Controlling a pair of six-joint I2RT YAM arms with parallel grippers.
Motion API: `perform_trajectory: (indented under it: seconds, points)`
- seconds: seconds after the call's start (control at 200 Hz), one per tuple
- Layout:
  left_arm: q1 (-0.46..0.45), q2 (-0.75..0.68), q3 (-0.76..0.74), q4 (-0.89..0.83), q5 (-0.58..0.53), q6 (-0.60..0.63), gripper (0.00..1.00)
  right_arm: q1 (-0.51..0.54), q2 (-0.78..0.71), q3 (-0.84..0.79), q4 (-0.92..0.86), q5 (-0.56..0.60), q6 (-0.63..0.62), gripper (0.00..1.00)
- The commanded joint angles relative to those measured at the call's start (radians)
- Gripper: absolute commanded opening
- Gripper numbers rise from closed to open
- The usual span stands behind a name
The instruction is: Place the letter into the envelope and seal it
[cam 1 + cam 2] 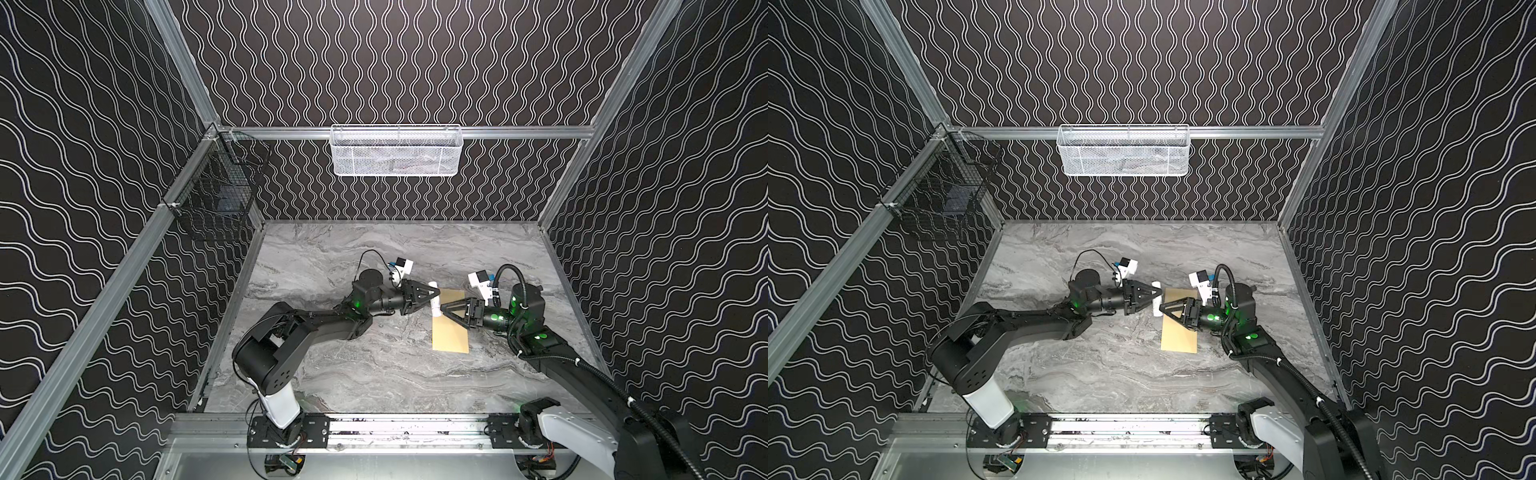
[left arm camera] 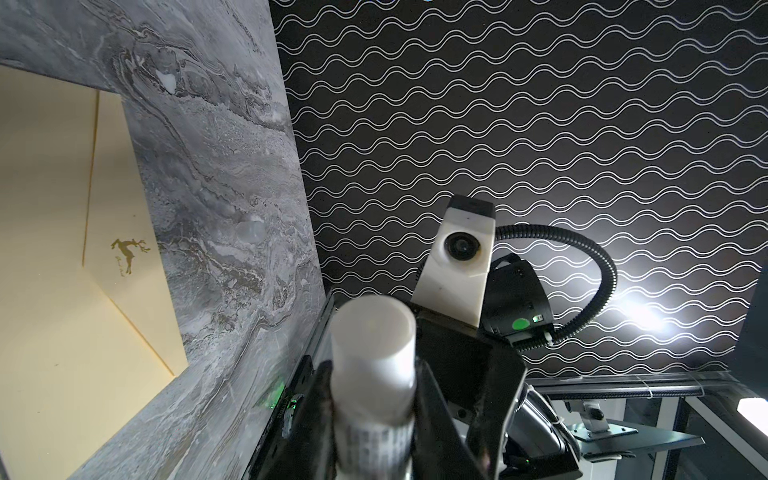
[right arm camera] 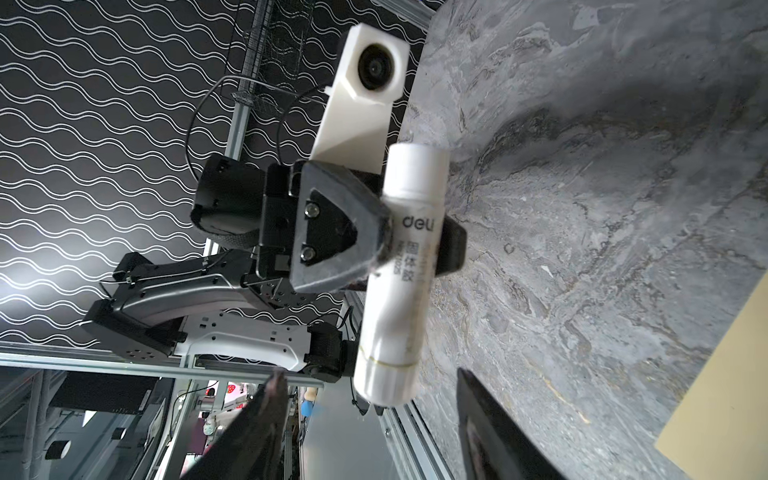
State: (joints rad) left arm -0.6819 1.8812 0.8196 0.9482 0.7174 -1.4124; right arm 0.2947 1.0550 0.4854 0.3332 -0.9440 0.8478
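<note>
We see the grey marble table [image 1: 374, 374] [image 1: 1100, 374] bare over most of its top. Broad open room lies beyond the envelope's far end, off its near end, and to its left past the left arm.

The envelope [image 1: 451, 338] [image 1: 1179, 338] [image 2: 41, 249] [image 3: 727, 374] lies flat on the marble, right of the table's middle, with its long edges running from far to near. Its near half and near short edge are uncovered in both top views, and nothing touches them. In the left wrist view a pointed flap with a small gold deer mark lies folded down on its upper face. We cannot tell whether that flap is stuck down.

The right arm comes in from the envelope's right side and crosses over its far half. The right gripper [image 1: 444, 309] [image 1: 1163, 308] [image 3: 376, 419] sits at the envelope's left long edge. Its jaws stand apart on either side of the tube's near end, with a gap to the tube on each side in the right wrist view.

The left gripper [image 1: 435, 298] [image 1: 1158, 296] [image 2: 374, 395] [image 3: 409, 241] reaches toward the envelope from its left and is clamped on a white glue tube [image 1: 435, 312] [image 1: 1156, 311] [image 2: 374, 345] [image 3: 399, 299]. It grips the tube nearer its far end. The tube runs alongside the envelope's left long edge, just beside it.
</note>
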Motion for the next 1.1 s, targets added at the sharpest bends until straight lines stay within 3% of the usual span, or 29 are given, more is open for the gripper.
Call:
perform_trajectory:
  seconds: [0.0, 0.886, 0.986, 1.096]
  points:
    - [-0.004, 0.005, 0.007, 0.053, 0.004, -0.008, 0.00, 0.010, 0.023, -0.002, 0.062, -0.015, -0.009, 0.61]
    - [-0.009, 0.026, 0.004, 0.078, 0.006, -0.014, 0.00, 0.051, 0.093, 0.016, 0.102, -0.012, 0.024, 0.24]
    - [-0.009, 0.018, 0.006, 0.049, 0.005, 0.001, 0.00, 0.050, 0.087, 0.032, 0.051, 0.004, -0.002, 0.23]
    - [-0.009, -0.005, 0.016, -0.060, 0.002, 0.052, 0.00, 0.070, 0.078, 0.103, -0.174, 0.106, -0.125, 0.20]
